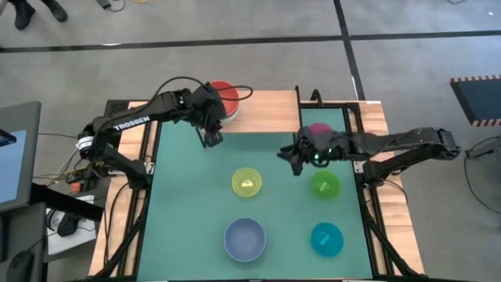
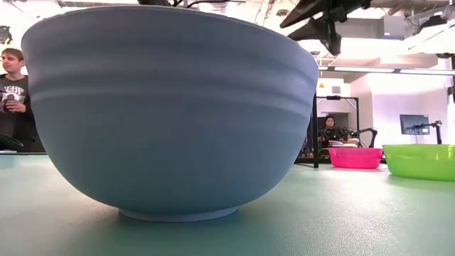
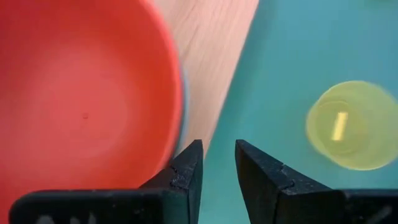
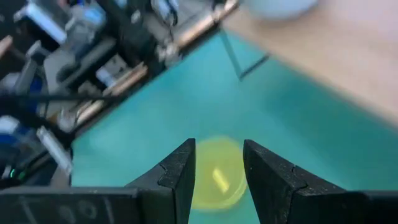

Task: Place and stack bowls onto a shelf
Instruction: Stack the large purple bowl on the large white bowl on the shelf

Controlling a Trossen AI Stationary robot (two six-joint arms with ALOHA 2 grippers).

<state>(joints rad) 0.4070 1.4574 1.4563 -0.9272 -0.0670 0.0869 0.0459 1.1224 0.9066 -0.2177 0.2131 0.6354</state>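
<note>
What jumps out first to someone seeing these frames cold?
The round periwinkle blue plastic bowl fills the low view, standing at the green table's near edge. On the light wooden plank shelf at the far side sits the round red plastic bowl, the empty left gripper beside it.

My table (image 1: 188,211): green mat. Bowls: red (image 1: 225,94), yellow (image 1: 246,182), periwinkle blue (image 1: 245,239), green (image 1: 326,185), cyan (image 1: 326,239), pink (image 2: 355,157). Shelf (image 1: 266,110): light wood. My fingers (image 3: 186,174): black.

White "TROSSEN" lettering on the left arm (image 1: 131,123)
</note>
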